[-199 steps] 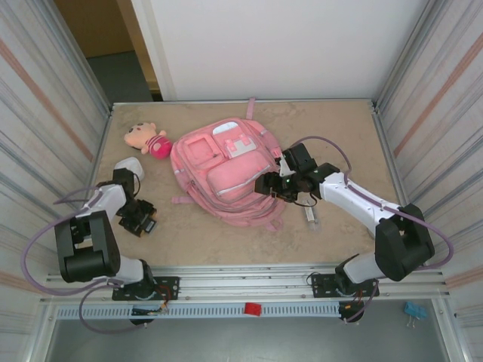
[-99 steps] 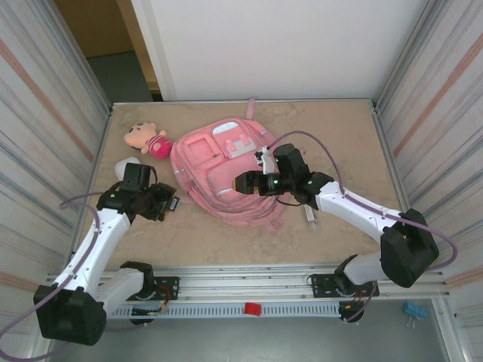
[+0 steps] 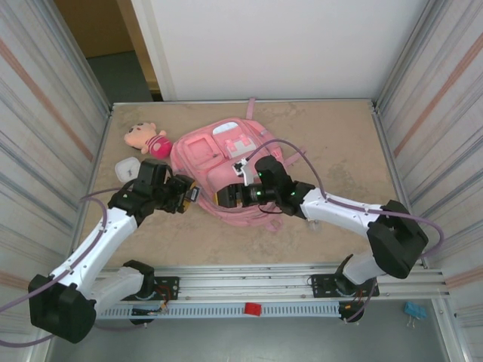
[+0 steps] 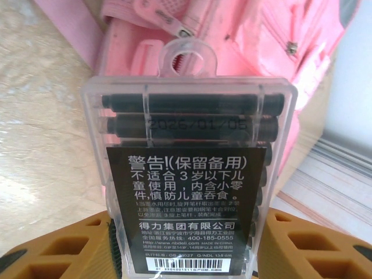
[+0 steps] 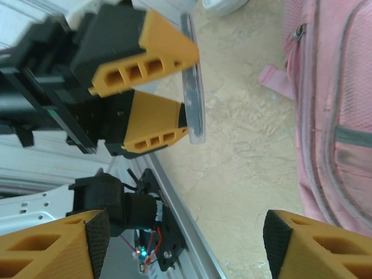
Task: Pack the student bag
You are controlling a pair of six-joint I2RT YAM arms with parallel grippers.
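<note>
My left gripper (image 4: 186, 250) is clamped half-closed on a clear case of ink cartridges (image 4: 186, 145) just at the near-left edge of the pink student bag (image 3: 226, 162) lying mid-table, my right gripper (image 5: 186, 244) gapes empty beside it, and by my reckoning nothing is packed yet, with the plush doll (image 3: 147, 139) lying outside.

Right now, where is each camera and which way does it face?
Top: above and behind, looking down at table, backpack, left arm, right arm.
Left wrist: on left arm, facing backpack; its jaws grip a clear case.
Right wrist: on right arm, facing the left jaws between its own open jaws.
Shared: case and backpack, both wrist views.
</note>
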